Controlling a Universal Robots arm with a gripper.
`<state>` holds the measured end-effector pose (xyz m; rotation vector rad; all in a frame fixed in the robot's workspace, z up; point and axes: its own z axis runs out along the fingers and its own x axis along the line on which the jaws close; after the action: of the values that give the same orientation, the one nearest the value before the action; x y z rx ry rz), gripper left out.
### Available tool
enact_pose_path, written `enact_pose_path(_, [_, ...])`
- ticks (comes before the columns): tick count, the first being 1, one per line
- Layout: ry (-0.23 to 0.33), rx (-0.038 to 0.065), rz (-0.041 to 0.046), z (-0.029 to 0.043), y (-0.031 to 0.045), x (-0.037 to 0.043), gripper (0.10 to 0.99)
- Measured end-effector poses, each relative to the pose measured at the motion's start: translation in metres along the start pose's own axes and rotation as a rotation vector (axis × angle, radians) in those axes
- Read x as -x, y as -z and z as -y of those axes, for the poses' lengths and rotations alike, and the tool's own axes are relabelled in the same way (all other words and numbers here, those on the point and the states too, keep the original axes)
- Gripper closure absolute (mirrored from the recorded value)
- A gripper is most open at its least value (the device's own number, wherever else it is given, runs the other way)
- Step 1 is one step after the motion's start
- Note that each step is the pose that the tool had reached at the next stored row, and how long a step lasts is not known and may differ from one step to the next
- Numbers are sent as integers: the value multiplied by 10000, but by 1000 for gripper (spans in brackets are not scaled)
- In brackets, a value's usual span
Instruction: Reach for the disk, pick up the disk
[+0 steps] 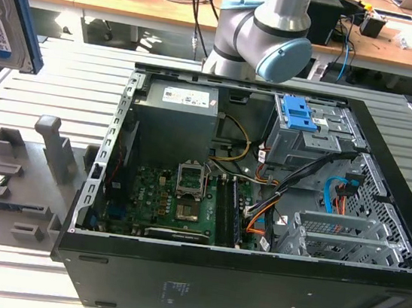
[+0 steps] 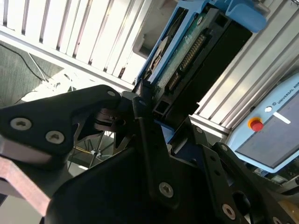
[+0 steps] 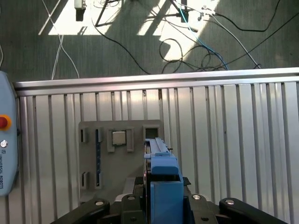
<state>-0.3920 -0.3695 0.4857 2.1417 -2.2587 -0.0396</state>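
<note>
Closest to the second wrist camera, the black fingers (image 2: 148,140) of the gripper (image 2: 140,100) were pinching one end of the disk (image 2: 196,51), a flat rectangular silver metal hard drive with blue plastic side rails. In the exterior view the disk hung in the air at the far left, well above the slatted aluminium tabletop (image 1: 56,81), label side towards us. In the first wrist view it sat over the grey plastic holder tray (image 3: 93,158), apart from it, with the small square silver chip (image 3: 118,137) resting in a pocket beside the vacant slot.

We judged slip to be the main risk. The grip took only one end, so the long free part could lever the disk loose, and a drop would land it on the holder's upright posts or the slats. A swing towards the exterior view's right could also knock it against the side wall of the open black computer case (image 1: 248,296), which stood just beside the holder.

Room looked generous elsewhere, with bare slats around the holder. The tabletop's edge ran just beyond the holder, with cables on the floor past it, and a blue-grey control pendant with a red button (image 3: 7,154) lay near that edge.
</note>
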Motion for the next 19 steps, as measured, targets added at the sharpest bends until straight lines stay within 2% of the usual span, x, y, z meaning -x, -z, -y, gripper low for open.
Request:
enact_pose_path(5, [0, 1, 0, -2, 60, 0, 718])
enact_pose_path(12, [-1, 1, 0, -7, 183, 0, 718])
enact_pose_path(19, [0, 1, -1, -7, 197, -1, 718])
